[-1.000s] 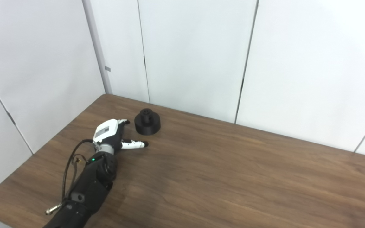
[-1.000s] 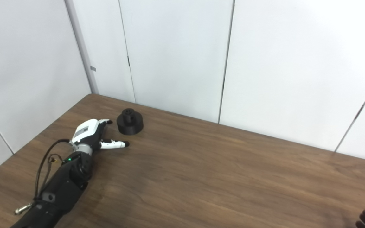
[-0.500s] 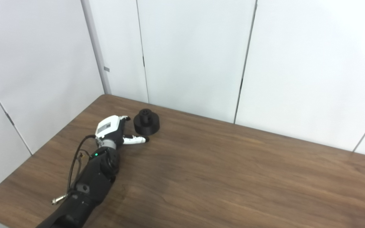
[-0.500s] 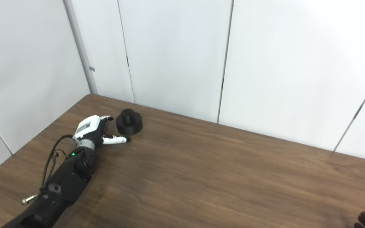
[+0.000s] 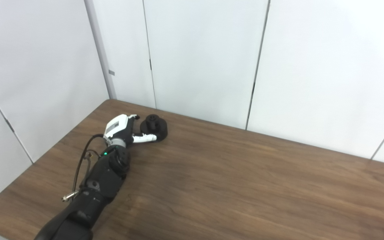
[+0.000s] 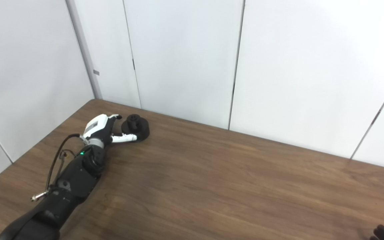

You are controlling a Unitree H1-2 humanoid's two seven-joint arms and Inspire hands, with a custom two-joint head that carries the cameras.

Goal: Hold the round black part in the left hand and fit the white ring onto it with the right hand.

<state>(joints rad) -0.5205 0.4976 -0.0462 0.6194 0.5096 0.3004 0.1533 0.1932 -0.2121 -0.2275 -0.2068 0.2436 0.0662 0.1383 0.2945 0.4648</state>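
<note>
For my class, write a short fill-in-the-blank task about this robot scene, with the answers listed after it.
1. The left hand reaches toward a round part coloured ____.
2. That part rests on a ____ table.
3. It sits near the table's far ____ corner.
4. Behind the table stand ____ wall panels.

Answers: black; wooden; left; white

I see the black part [image 5: 154, 123] at upper left, hemmed by my left hand [image 5: 122, 130] in front and to its left and the wall [image 5: 198, 60] close behind. Bare table [image 5: 245, 186] stretches rightward, unobstructed.
</note>
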